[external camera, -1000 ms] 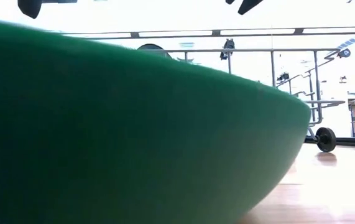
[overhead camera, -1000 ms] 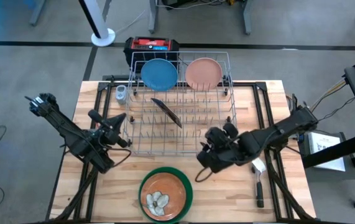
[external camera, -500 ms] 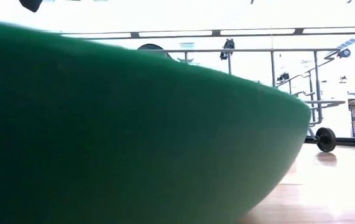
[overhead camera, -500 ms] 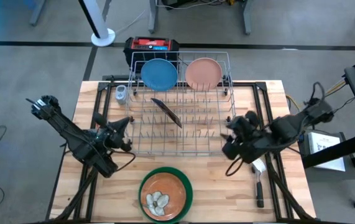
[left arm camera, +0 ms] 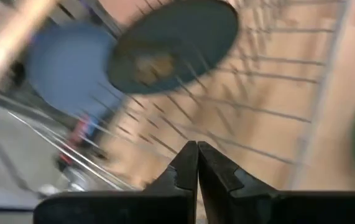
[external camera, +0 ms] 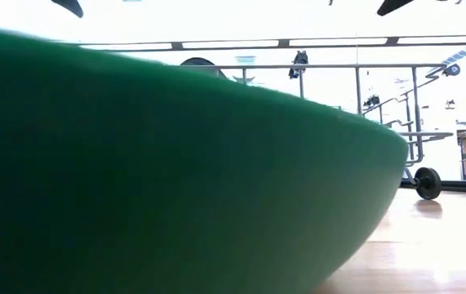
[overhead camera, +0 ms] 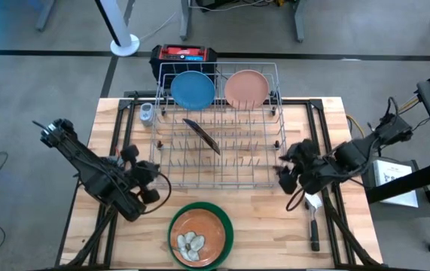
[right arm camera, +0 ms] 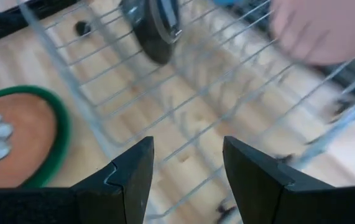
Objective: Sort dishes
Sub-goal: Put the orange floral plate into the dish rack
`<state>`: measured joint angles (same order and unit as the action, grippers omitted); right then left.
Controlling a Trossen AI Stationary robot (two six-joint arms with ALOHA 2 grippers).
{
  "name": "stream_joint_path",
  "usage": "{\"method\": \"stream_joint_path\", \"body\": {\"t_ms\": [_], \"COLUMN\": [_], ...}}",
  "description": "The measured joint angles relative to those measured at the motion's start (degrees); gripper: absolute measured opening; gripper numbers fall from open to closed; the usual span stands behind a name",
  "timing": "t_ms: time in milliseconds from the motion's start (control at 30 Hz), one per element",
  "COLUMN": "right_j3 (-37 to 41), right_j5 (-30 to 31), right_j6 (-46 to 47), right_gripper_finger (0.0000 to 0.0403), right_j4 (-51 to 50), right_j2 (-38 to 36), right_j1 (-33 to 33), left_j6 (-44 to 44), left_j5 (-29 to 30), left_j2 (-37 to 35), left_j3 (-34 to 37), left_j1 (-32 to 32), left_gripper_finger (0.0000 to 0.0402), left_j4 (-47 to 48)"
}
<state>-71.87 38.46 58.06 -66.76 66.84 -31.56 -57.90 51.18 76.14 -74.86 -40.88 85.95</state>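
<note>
With left claw [overhead camera: 151, 184] pinched together and right claw [overhead camera: 284, 167] parted empty, the stiff, slippery orange-brown plate [overhead camera: 197, 235] is wanting a rim grip.

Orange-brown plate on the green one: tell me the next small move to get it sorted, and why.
Probably bring the left claw over to the orange-brown plate and lower it. That plate rests on the green plate, outside the wire rack, with pale bits on it. The right claw is open and empty beside the rack; the left claw is shut.
</note>
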Motion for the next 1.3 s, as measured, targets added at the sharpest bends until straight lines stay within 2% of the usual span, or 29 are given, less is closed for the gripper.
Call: {"method": "stream_joint_path", "body": {"t_ms": [133,333,467,667,900,1133,1300], "right_j3": [8.0,19.1,22.3,22.1,17.5,12.7,10.8], "right_j5": [-3.1,-10.7,-13.6,-13.7,-14.2,-15.2,-15.4], "right_j6": [-2.1,-3.7,-1.0,5.1,8.6,9.2,11.8], "right_gripper_finger": [0.0183,0.0183,0.0183,0.0183,0.0183,0.0183,0.0183], "right_j4": [14.1,37.4,45.5,46.4,45.6,45.7,41.6], "right_j2": [-0.8,1.9,5.2,11.7,19.6,24.3,26.0], "right_j1": [-1.1,-2.5,-3.5,-6.2,-9.4,-12.2,-14.3], "left_j6": [-1.4,-1.4,-2.0,-5.8,-14.1,-16.8,-16.6], "left_j5": [-6.4,-9.8,-14.0,-16.8,-16.8,-19.0,-19.3], "left_j2": [1.3,2.8,3.9,6.6,12.8,21.4,26.8], "left_j3": [-1.2,0.7,1.9,5.0,5.9,2.2,-2.5], "left_j1": [-0.5,-3.3,-5.8,-9.3,-12.4,-13.5,-13.9], "left_gripper_finger": [0.0000,0.0000,0.0000,0.0000,0.0000,0.0000,0.0000], "left_j4": [-2.0,-9.9,-17.3,-26.6,-26.8,-26.8,-26.7]}}
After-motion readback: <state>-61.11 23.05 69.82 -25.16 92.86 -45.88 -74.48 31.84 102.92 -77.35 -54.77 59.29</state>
